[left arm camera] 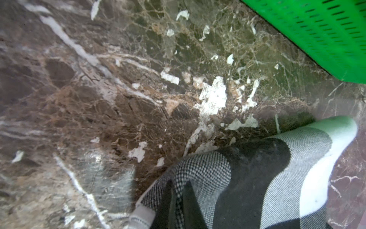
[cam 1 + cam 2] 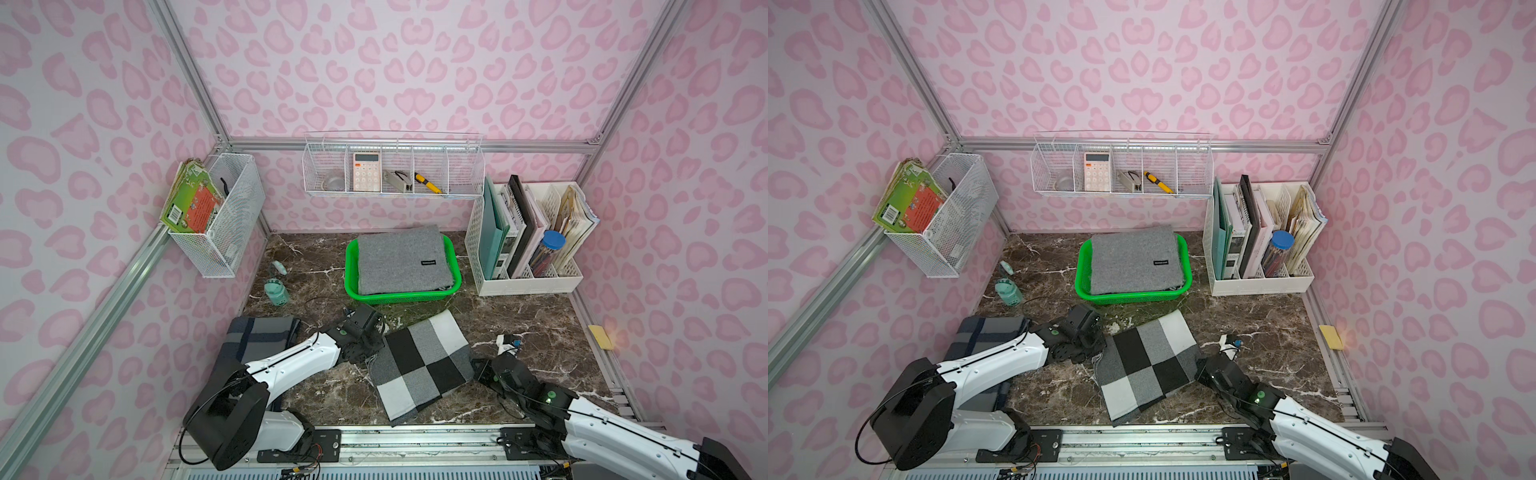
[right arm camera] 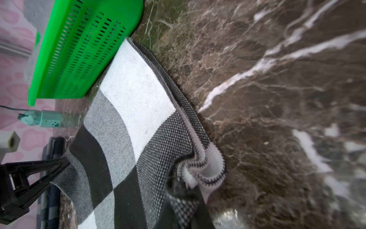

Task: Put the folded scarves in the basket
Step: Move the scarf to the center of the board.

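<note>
Worktop [image 2: 540, 316] of brown veined marble, carrying everything here. Lying on it, folded and turned askew: checked scarf [image 2: 422, 365] [image 2: 1148, 365] in black, grey and white, sitting outside and just in front of the basket [image 2: 399, 297] [image 2: 1129, 296], with its white far corner reaching close to the green perforated near wall [image 3: 79, 49]. Cannot tell whether touching it.

Pinching the scarf's left edge: left claw [image 2: 372, 353] [image 1: 179, 204], its black fingers [image 1: 190, 200] pressing together on a thin fold of the grey weave and raising that edge slightly off the marble.

Pinching the scarf's right corner: right claw [image 2: 478, 370] [image 3: 184, 198], squeezing together on a bunched, curling hem.

Already filling the basket: plain grey scarf [image 2: 401, 259] with a small black label, lying flat and overhanging the far rim.

Lying partly under the left arm: dark plaid scarf [image 2: 259, 336]. Standing left of the basket, well apart from it: teal bottle [image 2: 276, 293]. Standing right of the basket: white file organizer [image 2: 528, 282], holding folders and books.
</note>
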You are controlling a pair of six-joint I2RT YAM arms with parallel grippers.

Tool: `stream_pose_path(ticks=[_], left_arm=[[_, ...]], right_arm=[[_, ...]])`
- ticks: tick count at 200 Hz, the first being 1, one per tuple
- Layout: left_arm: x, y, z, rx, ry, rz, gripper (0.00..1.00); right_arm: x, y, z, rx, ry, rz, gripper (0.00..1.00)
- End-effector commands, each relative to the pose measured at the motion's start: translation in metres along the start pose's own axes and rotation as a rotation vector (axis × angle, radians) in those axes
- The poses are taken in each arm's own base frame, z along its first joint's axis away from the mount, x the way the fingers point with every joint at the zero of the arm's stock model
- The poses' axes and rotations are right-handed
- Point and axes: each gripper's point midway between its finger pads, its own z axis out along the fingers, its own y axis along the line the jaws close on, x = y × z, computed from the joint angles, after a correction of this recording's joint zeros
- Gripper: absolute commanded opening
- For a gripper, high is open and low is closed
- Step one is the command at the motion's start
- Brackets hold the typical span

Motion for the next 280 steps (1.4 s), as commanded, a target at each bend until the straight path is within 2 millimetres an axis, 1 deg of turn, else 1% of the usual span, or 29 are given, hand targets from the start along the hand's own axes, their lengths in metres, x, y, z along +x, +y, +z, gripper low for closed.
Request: stream_pose_path(ticks=[1,10,15,22,32,49,68,89,112,144,164,180,212,234,247,260,280], left_arm=[[-0.006,-0.007,-0.004,0.048,-0.013,0.006,0.28],[-0.007,-0.005,-0.008,0.043,-0.023,0.008,0.38],[-0.009,-0.004,-0.011,0.041,-0.031,0.007,0.46],[-0.01,-0.003,-0.016,0.038,-0.042,0.011,0.53],[-0.012,0.0,-0.023,0.033,-0.061,0.011,0.58],[-0.014,0.004,-0.036,0.039,-0.089,0.0,0.62],[-0.012,0.011,-0.05,0.05,-0.108,-0.016,0.64],[-0.006,0.022,-0.062,0.056,-0.111,-0.04,0.64],[0.006,0.029,-0.07,0.08,-0.081,-0.066,0.65],[0.024,0.038,-0.073,0.114,-0.031,-0.101,0.66],[0.032,0.043,-0.071,0.129,-0.01,-0.123,0.67],[0.039,0.041,-0.067,0.164,0.013,-0.134,0.68],[0.051,0.045,-0.055,0.176,0.043,-0.157,0.69],[0.059,0.042,-0.046,0.2,0.064,-0.176,0.69],[0.063,0.044,-0.042,0.195,0.069,-0.185,0.69],[0.065,0.047,-0.038,0.187,0.067,-0.19,0.68],[0.064,0.048,-0.034,0.183,0.058,-0.199,0.67]], right_arm=[[-0.009,-0.008,-0.009,0.015,-0.056,-0.006,0.4],[-0.014,-0.01,-0.013,0.026,-0.075,-0.016,0.5],[-0.016,-0.011,-0.015,0.032,-0.084,-0.023,0.54],[-0.02,-0.012,-0.017,0.039,-0.098,-0.033,0.58],[-0.025,-0.013,-0.019,0.042,-0.12,-0.047,0.62],[-0.033,-0.014,-0.022,0.044,-0.144,-0.069,0.68],[-0.042,-0.014,-0.025,0.046,-0.158,-0.088,0.71],[-0.052,-0.011,-0.024,0.039,-0.156,-0.116,0.73],[-0.06,-0.008,-0.018,0.042,-0.139,-0.157,0.75],[-0.068,0.003,-0.003,0.045,-0.091,-0.228,0.76],[-0.069,0.014,0.009,0.031,-0.046,-0.269,0.76],[-0.068,0.023,0.019,0.015,-0.007,-0.294,0.76],[-0.063,0.032,0.038,-0.002,0.059,-0.316,0.76],[-0.059,0.034,0.048,-0.016,0.082,-0.319,0.76],[-0.055,0.034,0.054,-0.017,0.101,-0.321,0.75],[-0.05,0.033,0.06,-0.014,0.127,-0.326,0.74],[-0.039,0.027,0.071,0.013,0.197,-0.323,0.71]])
